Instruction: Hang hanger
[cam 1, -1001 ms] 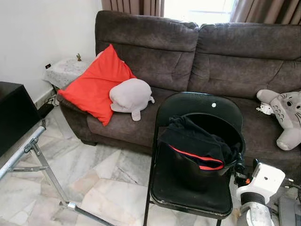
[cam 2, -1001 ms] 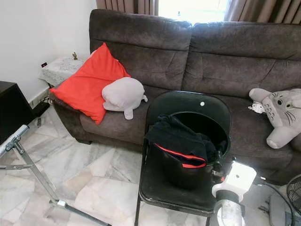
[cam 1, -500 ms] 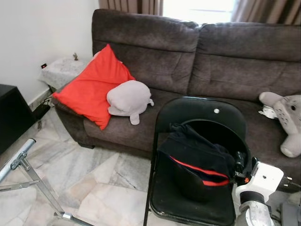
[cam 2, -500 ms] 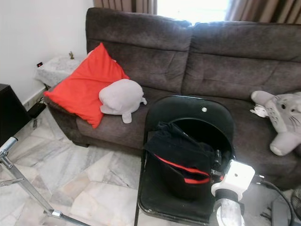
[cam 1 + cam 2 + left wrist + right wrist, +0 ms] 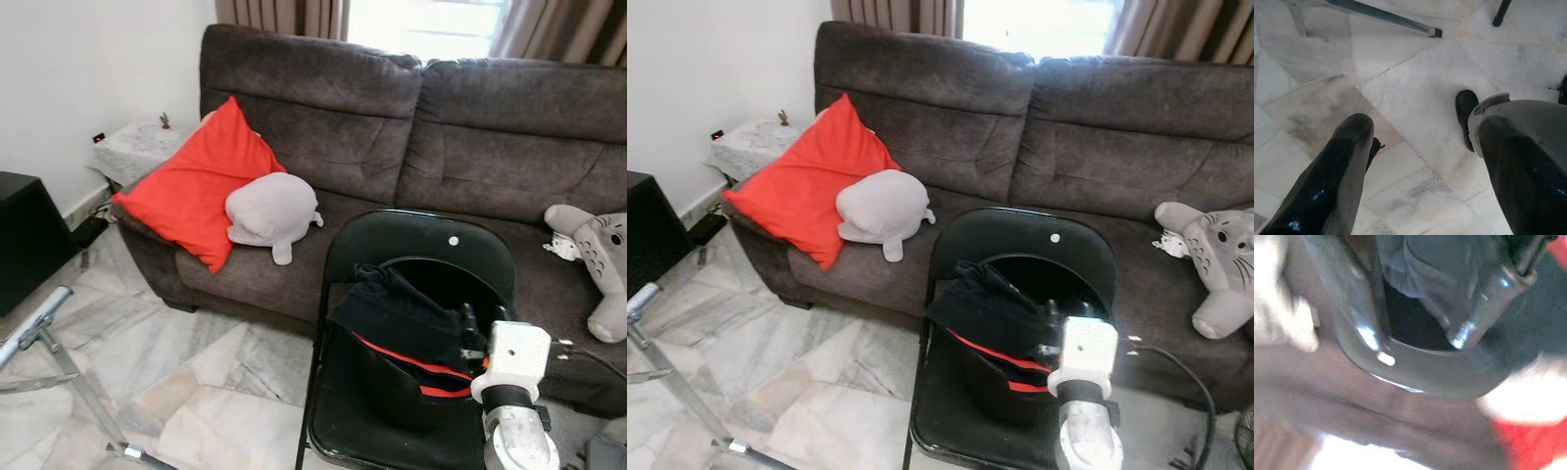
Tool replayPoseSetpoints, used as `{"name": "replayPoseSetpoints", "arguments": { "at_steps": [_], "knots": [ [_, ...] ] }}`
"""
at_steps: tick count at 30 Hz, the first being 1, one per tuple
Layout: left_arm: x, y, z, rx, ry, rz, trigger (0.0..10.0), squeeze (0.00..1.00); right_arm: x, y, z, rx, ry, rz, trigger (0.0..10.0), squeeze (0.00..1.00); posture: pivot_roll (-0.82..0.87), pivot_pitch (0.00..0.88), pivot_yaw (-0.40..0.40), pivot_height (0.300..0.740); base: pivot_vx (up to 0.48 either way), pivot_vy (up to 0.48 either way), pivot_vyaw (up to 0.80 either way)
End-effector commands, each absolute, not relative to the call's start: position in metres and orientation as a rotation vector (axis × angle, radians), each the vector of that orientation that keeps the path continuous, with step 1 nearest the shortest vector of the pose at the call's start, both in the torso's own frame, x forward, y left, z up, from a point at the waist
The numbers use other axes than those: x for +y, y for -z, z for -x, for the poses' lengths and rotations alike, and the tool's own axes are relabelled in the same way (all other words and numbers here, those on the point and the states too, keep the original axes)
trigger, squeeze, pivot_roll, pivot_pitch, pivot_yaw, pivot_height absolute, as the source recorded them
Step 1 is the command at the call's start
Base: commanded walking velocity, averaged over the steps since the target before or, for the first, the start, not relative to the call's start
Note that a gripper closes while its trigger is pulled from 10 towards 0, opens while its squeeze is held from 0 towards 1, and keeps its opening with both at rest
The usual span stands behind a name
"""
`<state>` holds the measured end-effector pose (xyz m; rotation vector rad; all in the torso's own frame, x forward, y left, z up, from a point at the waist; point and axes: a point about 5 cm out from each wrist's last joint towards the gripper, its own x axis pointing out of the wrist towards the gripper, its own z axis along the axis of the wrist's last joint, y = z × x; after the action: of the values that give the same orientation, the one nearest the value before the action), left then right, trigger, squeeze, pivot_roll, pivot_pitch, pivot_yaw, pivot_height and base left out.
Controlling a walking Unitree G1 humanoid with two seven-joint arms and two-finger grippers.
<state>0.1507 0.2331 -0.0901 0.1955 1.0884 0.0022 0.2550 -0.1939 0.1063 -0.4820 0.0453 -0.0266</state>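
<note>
A black bucket [image 5: 392, 397] stands on a black folding chair [image 5: 416, 235] in front of the sofa. A dark garment with a red stripe [image 5: 402, 315] is draped over the bucket's near rim. My right gripper [image 5: 470, 328] reaches over the bucket's right rim, right beside the garment. In the blurred right wrist view its fingers [image 5: 1352, 303] look apart, with the dark inside of the bucket between them and nothing held. My left gripper [image 5: 1420, 117] hangs open above the marble floor. I cannot make out a hanger.
A dark brown sofa [image 5: 470, 117] carries a red cushion [image 5: 201, 181], a grey plush [image 5: 269, 206] and a grey cat-like plush [image 5: 598, 250]. A metal rack leg [image 5: 44, 328] crosses the floor on the left. A black cabinet [image 5: 24, 235] stands by the wall.
My right arm has swung left and upward, from beside the chair to over the bucket's right rim. The camera has shifted slightly. Bucket, garment and chair stay put.
</note>
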Motion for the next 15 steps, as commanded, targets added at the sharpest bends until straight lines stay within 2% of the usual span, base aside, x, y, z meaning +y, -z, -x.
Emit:
{"name": "replayPoseSetpoints", "arguments": {
  "at_steps": [1,5,6,7,8,13,14,15],
  "knots": [
    [0.233,0.091,-0.148,1.103,0.007,-0.212,10.0,0.00,-0.189,-0.108,-0.253,0.100,-0.013,0.590,10.0,0.00,-0.01,0.000,0.015,0.740,0.000,0.000,0.00],
    [0.233,0.091,-0.148,1.106,0.014,-0.220,10.0,0.00,-0.184,-0.106,-0.247,0.180,-0.098,0.702,10.0,0.00,-0.01,0.000,0.017,0.740,0.000,0.000,0.00],
    [0.233,0.091,-0.148,1.105,0.016,-0.221,10.0,0.00,-0.179,-0.104,-0.246,0.206,-0.146,0.747,10.0,0.50,-0.01,0.000,0.019,0.740,0.000,0.000,0.00],
    [0.233,0.091,-0.148,1.105,0.016,-0.220,10.0,0.00,-0.178,-0.104,-0.245,0.216,-0.154,0.759,10.0,0.50,-0.01,0.000,0.017,0.740,0.000,0.000,0.00],
    [0.233,0.091,-0.148,1.105,0.016,-0.219,10.0,0.00,-0.178,-0.102,-0.245,0.238,-0.156,0.760,10.0,1.00,-0.01,0.000,0.015,0.740,0.000,0.000,0.00],
    [0.232,0.091,-0.149,1.103,0.016,-0.211,10.0,0.00,-0.180,-0.093,-0.250,0.327,-0.178,0.802,10.0,1.00,-0.01,0.000,0.012,0.740,0.000,0.000,0.00],
    [0.232,0.091,-0.149,1.103,0.016,-0.210,10.0,0.00,-0.183,-0.090,-0.254,0.354,-0.178,0.831,10.0,0.94,-0.01,0.000,0.011,0.740,0.000,0.000,0.00],
    [0.231,0.091,-0.149,1.104,0.016,-0.210,10.0,0.00,-0.185,-0.089,-0.255,0.358,-0.176,0.842,10.0,0.94,-0.01,0.000,0.011,0.740,0.000,0.000,0.00]
  ]
}}
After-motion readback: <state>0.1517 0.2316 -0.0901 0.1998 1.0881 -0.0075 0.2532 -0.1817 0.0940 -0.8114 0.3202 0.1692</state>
